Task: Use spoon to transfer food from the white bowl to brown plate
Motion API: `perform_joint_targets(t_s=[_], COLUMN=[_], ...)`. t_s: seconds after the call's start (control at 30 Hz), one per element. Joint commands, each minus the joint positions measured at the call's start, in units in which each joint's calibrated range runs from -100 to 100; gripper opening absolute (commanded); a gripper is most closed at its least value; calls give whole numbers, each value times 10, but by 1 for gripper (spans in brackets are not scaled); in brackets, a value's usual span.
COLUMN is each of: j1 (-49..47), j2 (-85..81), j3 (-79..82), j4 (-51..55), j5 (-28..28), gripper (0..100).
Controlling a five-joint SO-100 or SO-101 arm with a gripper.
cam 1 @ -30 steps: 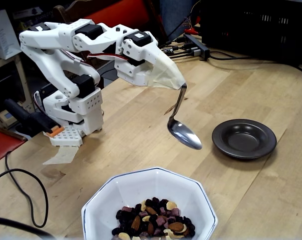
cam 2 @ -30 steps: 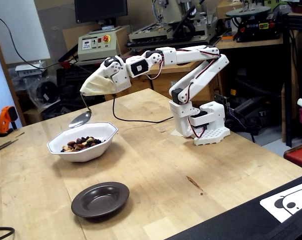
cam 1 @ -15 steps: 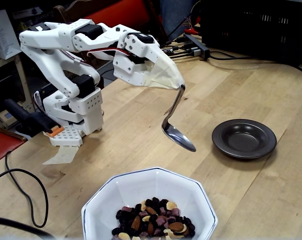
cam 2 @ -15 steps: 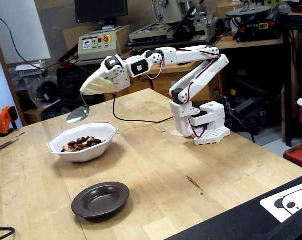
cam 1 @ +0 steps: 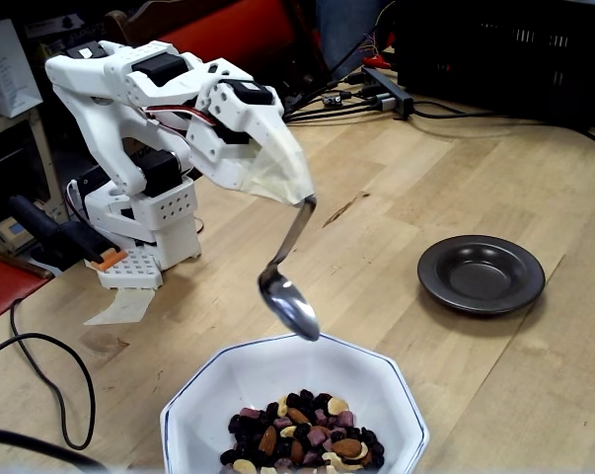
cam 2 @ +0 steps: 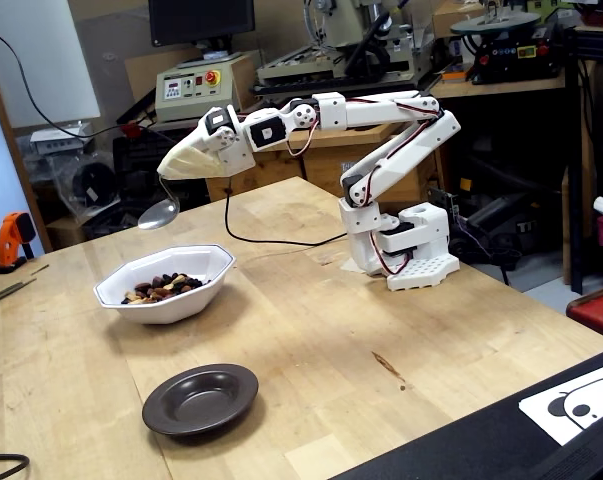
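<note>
Both fixed views are evenly and fairly brightly lit by soft indoor light from above. Shadows on the wooden surface [cam 1: 475, 158] are faint and diffuse. The spoon [cam 1: 289, 301] catches a bright sheen on its back, and the brown plate [cam 1: 481, 274] shows soft glossy reflections along its rim. The white bowl [cam 1: 277, 380] is close to overexposed at its inner wall, losing some detail. Backgrounds fall darker, especially the black crate [cam 1: 514, 49] at top right. Sharpness is moderate, with mild compression softness; edge distortion is not noticeable
</note>
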Motion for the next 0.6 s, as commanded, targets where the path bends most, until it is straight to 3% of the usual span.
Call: perform_joint_targets(t_s=[0.0, 0.27, 0.57], j1=[30, 66, 77], j2=[-9, -11, -1], j3=[1, 41, 43], j4=[-9, -11, -93], j5=[-2, -1, 1], gripper=[4, 4, 4])
